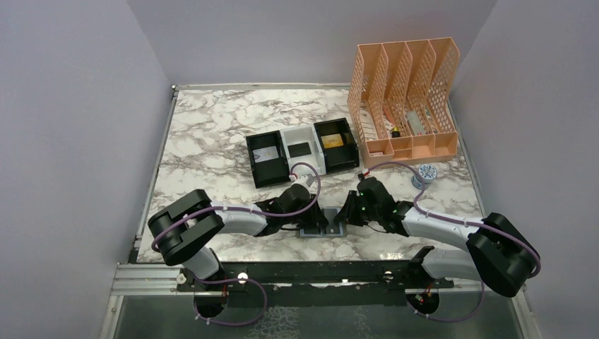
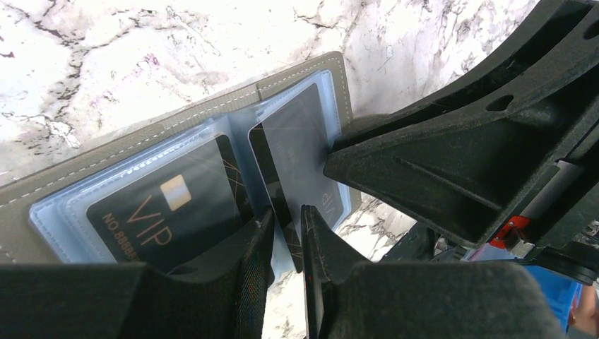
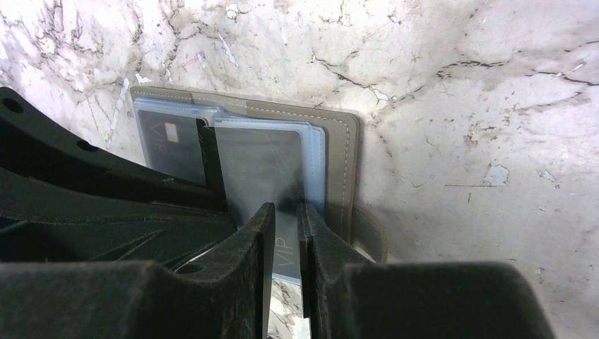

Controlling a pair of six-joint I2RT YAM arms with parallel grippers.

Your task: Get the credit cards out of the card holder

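The card holder (image 1: 321,228) lies open near the table's front middle, grey-taupe outside (image 2: 106,159) with clear sleeves inside. A black VIP card (image 2: 155,205) sits in its left sleeve. My left gripper (image 2: 286,212) is closing on the edge of a second black card (image 2: 272,180), which stands up at the fold. My right gripper (image 3: 286,208) is slightly open at the right clear sleeve leaf (image 3: 261,162), which has a VIP card in it, by the holder's border (image 3: 342,148). In the top view the left gripper (image 1: 316,219) and right gripper (image 1: 346,212) meet over the holder. A gold card (image 1: 333,141) lies in the tray.
A black-and-white three-compartment tray (image 1: 289,138) stands behind the grippers, with a card in its left compartment too. A peach mesh file rack (image 1: 406,85) is at the back right. A small round blue-white roll (image 1: 426,173) lies behind the right arm.
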